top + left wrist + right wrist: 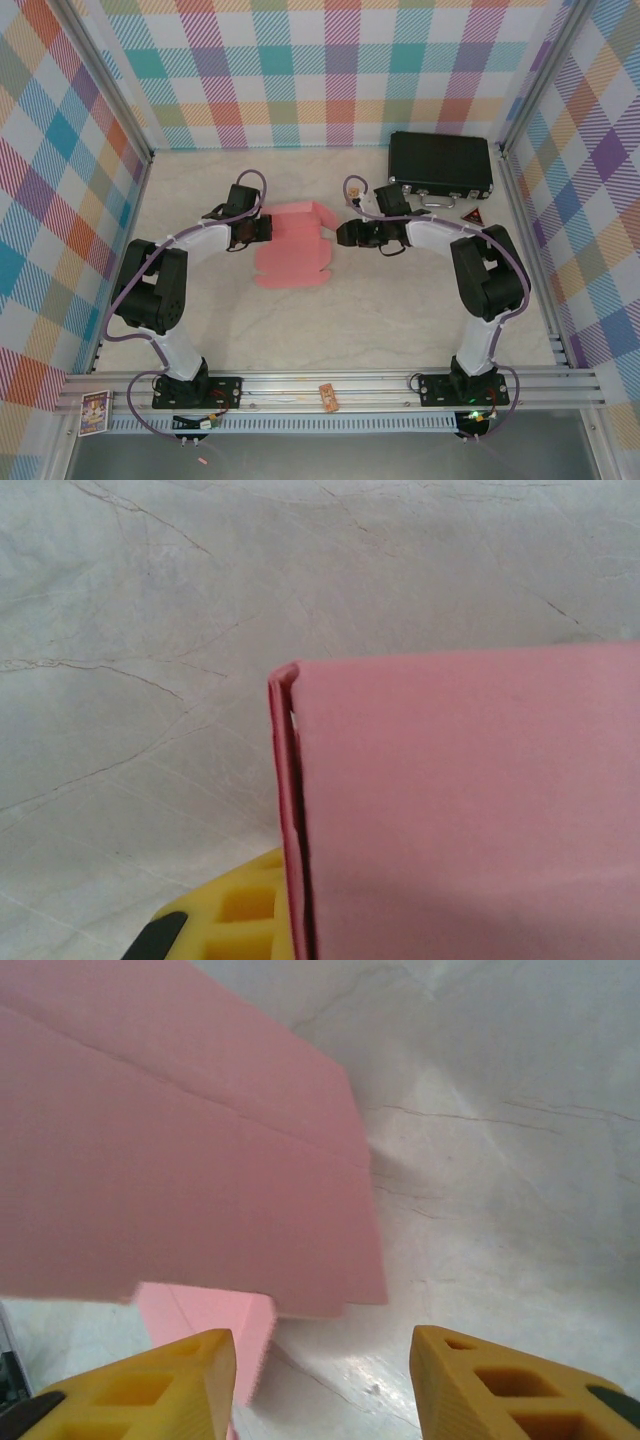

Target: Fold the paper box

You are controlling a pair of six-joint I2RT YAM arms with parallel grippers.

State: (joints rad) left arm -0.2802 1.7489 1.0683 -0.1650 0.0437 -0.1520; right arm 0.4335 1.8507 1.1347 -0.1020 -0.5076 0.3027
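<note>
Left claw (pixel 266 230) pinches the paper box (pixel 470 810) at its folded edge, clearest from its wrist; right claw (pixel 325 1380) stands spread.

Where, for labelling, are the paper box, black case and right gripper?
paper box (pixel 292 250): top external view, middle of flat panel.
black case (pixel 440 162): top external view, lid centre.
right gripper (pixel 322 1335): right wrist view, between the fingertips.
</note>
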